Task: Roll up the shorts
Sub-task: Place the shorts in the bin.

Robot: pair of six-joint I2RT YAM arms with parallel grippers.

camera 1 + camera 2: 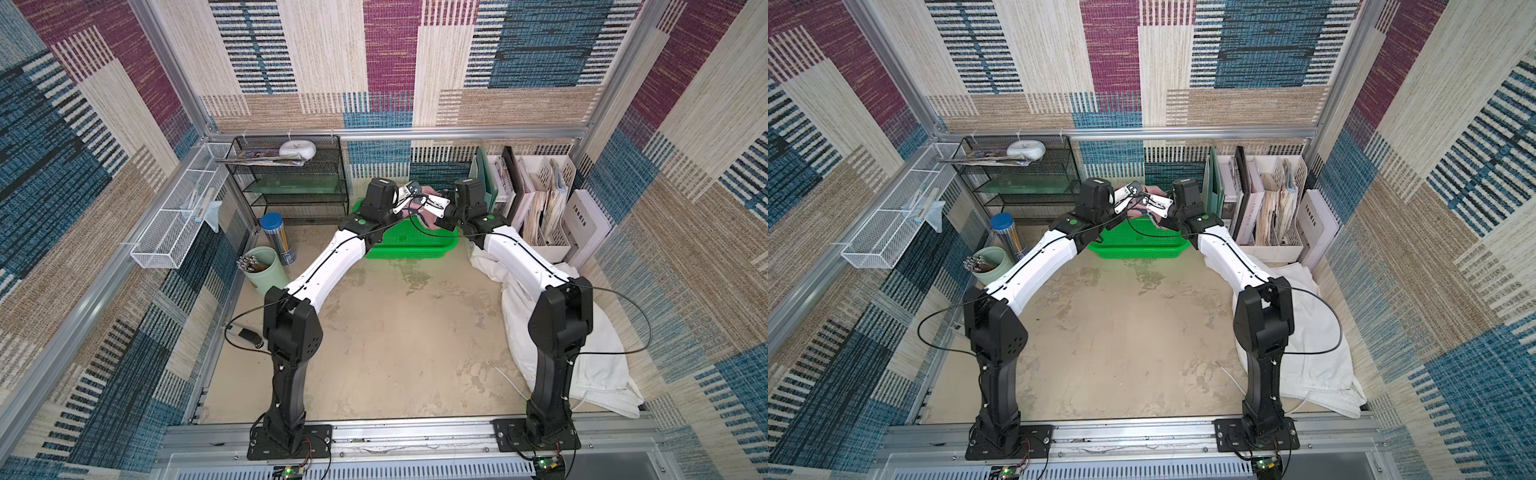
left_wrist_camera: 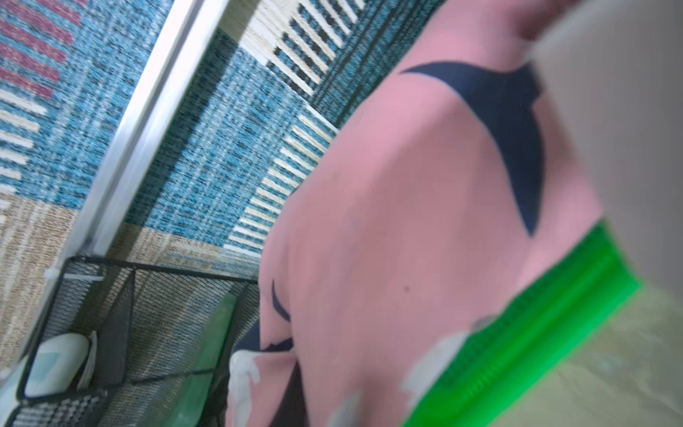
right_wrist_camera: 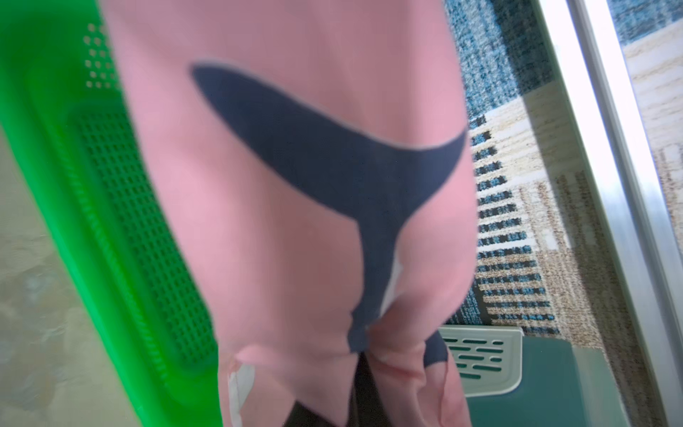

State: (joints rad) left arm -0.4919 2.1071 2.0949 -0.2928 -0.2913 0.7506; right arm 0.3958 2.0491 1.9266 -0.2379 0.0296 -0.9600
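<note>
Beige table [image 1: 395,332] bears green basket [image 1: 407,251], white shorts [image 1: 590,365].

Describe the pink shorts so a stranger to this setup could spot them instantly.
At the back of the table, a green basket sits between a black wire shelf and white file holders. Above it the left gripper and right gripper meet, both shut on the pink shorts hanging between them. It's the only pink cloth, printed with navy sharks; the white shorts lie plain under the right arm.

Matt cloth forms the pink shorts [image 3: 258,295], glossy plastic the green basket [image 3: 111,222].
</note>
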